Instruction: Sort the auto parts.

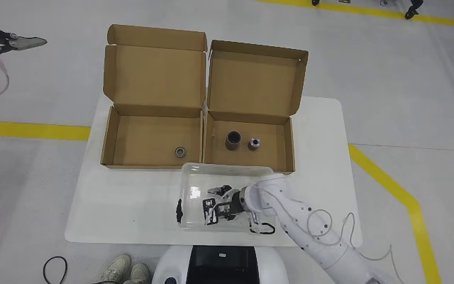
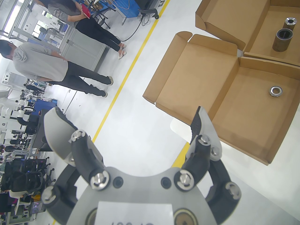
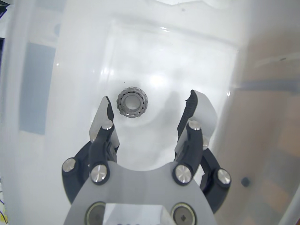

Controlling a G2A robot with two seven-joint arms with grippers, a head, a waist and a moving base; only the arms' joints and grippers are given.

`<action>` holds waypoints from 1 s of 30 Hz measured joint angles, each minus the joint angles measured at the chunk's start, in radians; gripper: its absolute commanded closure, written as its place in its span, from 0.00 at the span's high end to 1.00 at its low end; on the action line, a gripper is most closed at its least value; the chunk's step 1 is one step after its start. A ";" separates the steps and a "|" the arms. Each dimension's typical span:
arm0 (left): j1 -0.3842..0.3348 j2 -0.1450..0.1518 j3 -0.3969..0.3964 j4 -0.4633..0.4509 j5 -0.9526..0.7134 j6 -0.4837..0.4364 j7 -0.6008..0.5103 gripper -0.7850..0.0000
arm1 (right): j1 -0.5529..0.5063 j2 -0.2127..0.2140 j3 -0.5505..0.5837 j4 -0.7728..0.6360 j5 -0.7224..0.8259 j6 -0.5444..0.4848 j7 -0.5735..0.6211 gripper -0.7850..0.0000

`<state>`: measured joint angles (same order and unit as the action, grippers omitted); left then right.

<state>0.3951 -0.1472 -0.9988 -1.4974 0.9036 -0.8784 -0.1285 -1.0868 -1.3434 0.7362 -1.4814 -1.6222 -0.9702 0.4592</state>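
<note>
A clear plastic bin (image 1: pixel 227 167) stands at the table's front edge. My right gripper (image 1: pixel 211 206) is inside it, open and low over the floor of the bin (image 3: pixel 164 54). A small steel roller bearing (image 3: pixel 132 105) lies flat there, just ahead of the gap between the fingertips and a little nearer one of them, touching neither finger. My left gripper (image 2: pixel 127 115) is open and holds nothing; it hangs over the floor, off the table's left side. In the left cardboard box (image 1: pixel 135 160) lies one bearing (image 1: pixel 181 150) (image 2: pixel 275 91).
The right cardboard box (image 1: pixel 273 165) holds a dark sleeve (image 1: pixel 233 140) (image 2: pixel 283 40) and a smaller silver bushing (image 1: pixel 254 143) (image 2: pixel 290 23). Both boxes stand open behind the bin, lids raised at the back. The white table (image 1: pixel 135 206) is bare left of the bin.
</note>
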 measured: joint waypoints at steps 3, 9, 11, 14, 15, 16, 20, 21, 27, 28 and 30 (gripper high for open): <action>0.000 0.000 0.000 0.000 0.000 0.000 0.000 1.00 | 0.004 -0.002 -0.002 -0.002 0.003 0.038 -0.015 0.74; 0.000 0.000 0.000 0.000 0.000 0.000 0.000 1.00 | -0.013 0.003 0.018 -0.022 -0.016 0.143 -0.085 0.69; 0.000 0.000 0.000 0.000 0.000 0.000 0.000 1.00 | -0.024 0.007 0.028 -0.026 -0.015 0.155 -0.117 0.68; 0.000 0.000 0.000 0.000 0.000 0.000 0.000 1.00 | -0.035 0.016 0.029 -0.025 -0.011 0.099 -0.149 0.72; 0.000 0.000 0.000 0.000 0.000 0.000 0.000 1.00 | -0.037 0.018 0.025 -0.022 -0.014 0.075 -0.147 0.70; 0.000 0.000 0.000 0.000 0.000 0.000 0.000 1.00 | -0.038 0.019 0.021 -0.019 -0.015 0.061 -0.143 0.68; 0.000 0.000 0.000 0.000 0.000 0.000 0.000 1.00 | -0.038 0.021 0.010 -0.007 -0.009 0.038 -0.129 0.64; 0.000 0.000 0.000 0.000 0.000 0.000 0.000 1.00 | -0.038 0.021 0.009 -0.006 -0.008 0.040 -0.128 0.62; 0.000 0.000 0.000 0.000 0.000 0.000 0.000 1.00 | -0.033 0.023 -0.003 -0.005 -0.033 0.059 -0.114 0.50; 0.000 0.000 0.000 0.000 0.000 0.000 0.000 1.00 | -0.032 0.023 -0.007 -0.004 -0.041 0.066 -0.106 0.50; 0.000 0.000 0.000 0.000 0.000 0.000 0.000 1.00 | -0.032 0.021 -0.018 -0.006 -0.049 0.079 -0.099 0.48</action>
<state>0.3951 -0.1472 -0.9988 -1.4974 0.9036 -0.8784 -0.1285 -1.1190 -1.3221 0.7184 -1.4876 -1.6708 -0.8915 0.3604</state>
